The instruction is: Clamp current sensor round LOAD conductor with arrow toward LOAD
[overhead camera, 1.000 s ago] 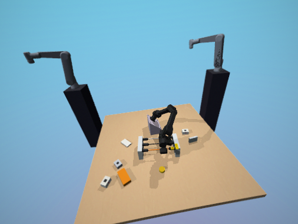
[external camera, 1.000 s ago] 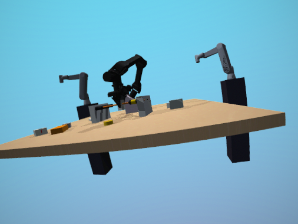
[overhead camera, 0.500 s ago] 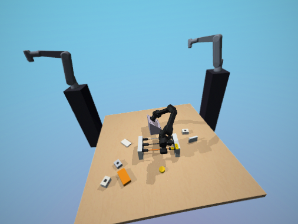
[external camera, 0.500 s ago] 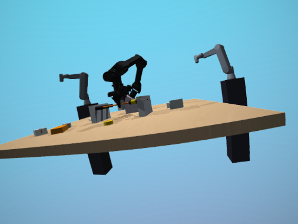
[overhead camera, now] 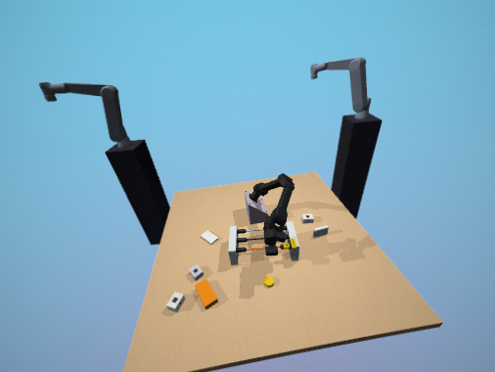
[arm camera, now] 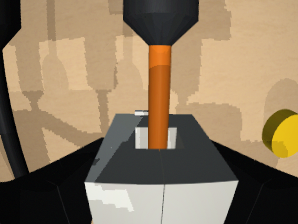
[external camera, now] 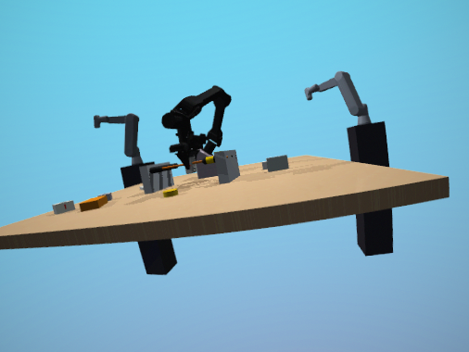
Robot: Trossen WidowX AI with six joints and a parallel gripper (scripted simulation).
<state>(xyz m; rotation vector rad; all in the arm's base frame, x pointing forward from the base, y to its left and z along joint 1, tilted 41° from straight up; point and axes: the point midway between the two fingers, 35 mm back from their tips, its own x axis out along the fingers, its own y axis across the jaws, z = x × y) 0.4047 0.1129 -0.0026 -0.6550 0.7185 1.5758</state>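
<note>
The current sensor [arm camera: 162, 169], grey on top with a white face, sits round the orange conductor [overhead camera: 256, 249] [arm camera: 160, 85] in the wrist view. Its two halves meet at a thin seam and look shut. Its arrow and the latch cannot be made out. My gripper [overhead camera: 272, 250] [external camera: 187, 166] [arm camera: 154, 146] is slightly open, with one black finger close along each side of the sensor. The conductor is the front one of several between a left post [overhead camera: 233, 246] and a right post [overhead camera: 294, 253]. A yellow marker [overhead camera: 293, 243] is on the right post; its lettering is unreadable.
A yellow disc [overhead camera: 269, 281] [external camera: 171, 193] [arm camera: 287, 136] lies in front of the posts. An orange block [overhead camera: 205, 292] [external camera: 94, 203] and small white-grey blocks [overhead camera: 196, 271] [overhead camera: 175, 302] are front left. A tilted panel [overhead camera: 257, 212] stands behind. A grey plate [overhead camera: 321, 231] is at right.
</note>
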